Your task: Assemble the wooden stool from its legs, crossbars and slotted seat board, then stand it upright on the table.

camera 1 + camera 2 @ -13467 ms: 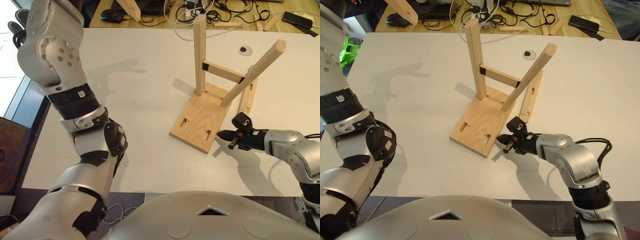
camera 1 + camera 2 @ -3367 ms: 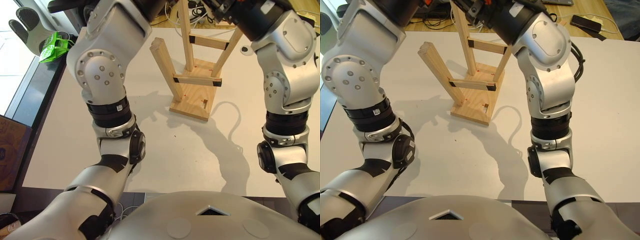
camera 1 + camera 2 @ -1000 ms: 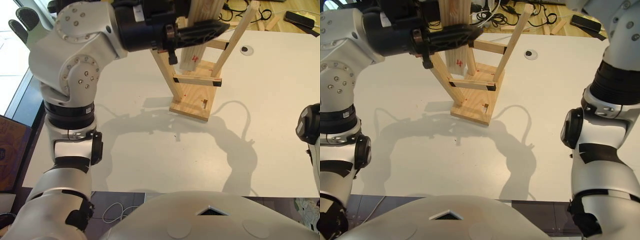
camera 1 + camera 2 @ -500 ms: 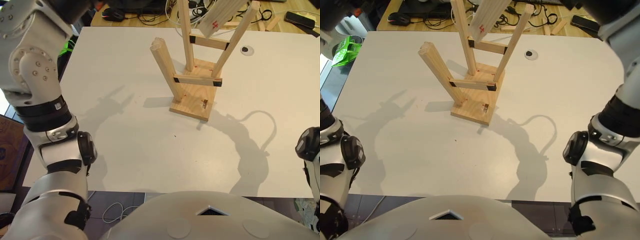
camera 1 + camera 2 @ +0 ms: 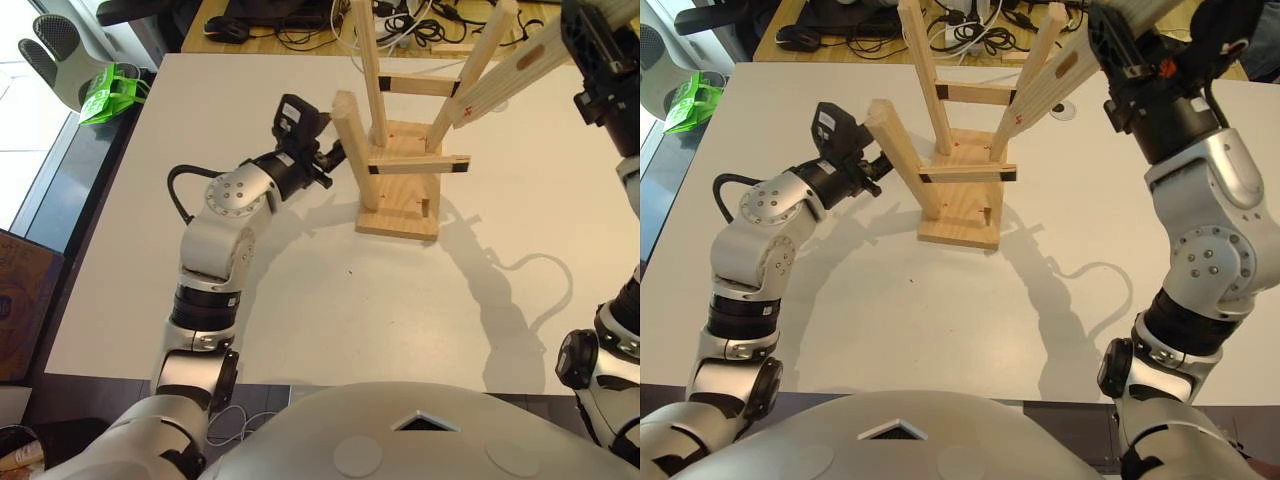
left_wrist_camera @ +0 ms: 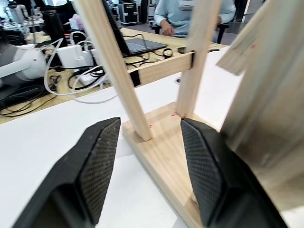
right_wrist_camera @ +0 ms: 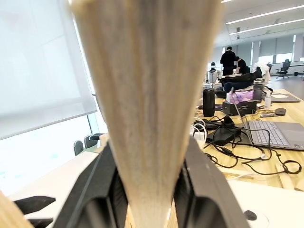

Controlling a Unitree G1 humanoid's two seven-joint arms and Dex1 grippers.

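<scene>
My left fingers (image 6: 97,166) are partly open just beside the leaning pale wooden leg (image 5: 355,150), probably to steady it. My right fingers (image 7: 102,190) clamp the fourth pale wooden leg (image 5: 500,85) above the slotted wooden seat board (image 5: 400,215), which lies flat on the white surface (image 5: 300,300).

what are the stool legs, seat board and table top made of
Stool legs: pale bare wood with grain lines showing, seemingly unvarnished. Seat board: the same light wood, matte, with faint grain. Table top: smooth white surface, perhaps laminate; what lies under the white cannot be told.
</scene>
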